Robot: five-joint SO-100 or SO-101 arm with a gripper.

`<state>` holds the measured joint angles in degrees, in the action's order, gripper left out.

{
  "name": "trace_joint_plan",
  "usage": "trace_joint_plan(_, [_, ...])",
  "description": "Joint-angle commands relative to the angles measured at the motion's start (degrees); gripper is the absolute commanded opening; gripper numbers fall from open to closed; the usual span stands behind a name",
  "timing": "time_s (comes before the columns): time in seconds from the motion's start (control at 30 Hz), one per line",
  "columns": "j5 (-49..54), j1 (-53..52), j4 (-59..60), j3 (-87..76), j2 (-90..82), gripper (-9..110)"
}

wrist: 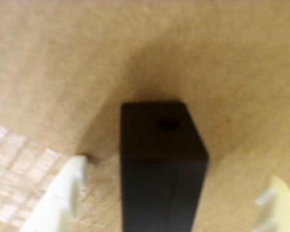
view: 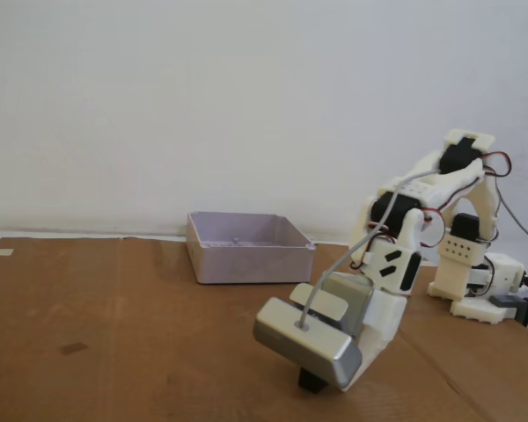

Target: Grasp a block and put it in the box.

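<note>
While upright, block [wrist: 160, 164] (long axis vertical) stands between gripper [wrist: 171, 193] fingers.

Matte black block [wrist: 162, 164], with a darker round hole on its top face and a faint vertical seam down the front. Pale cream-white gripper [wrist: 176, 193] fingers [wrist: 63, 193] on either side in the wrist view. Brown cardboard-coloured bench [view: 114, 334], finely ribbed, lighter and checkered at lower left in the wrist view, with one small dark smudge in the fixed view. Pale lilac-grey box [view: 246, 259]. Silver-grey metallic camera housing [view: 304, 343] with a grey cable. White arm [view: 431, 202], black motors, red wires. Off-white wall [view: 202, 105].
</note>
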<state>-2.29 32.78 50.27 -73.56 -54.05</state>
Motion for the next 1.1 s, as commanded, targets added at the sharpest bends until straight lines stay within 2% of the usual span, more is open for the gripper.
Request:
trace_joint_plan(0.0, [0.44, -1.23, -1.85, 5.89, -0.88, 43])
trace_joint_plan(1.07, [0.18, -2.20, -1.05, 5.10, -0.44, 42])
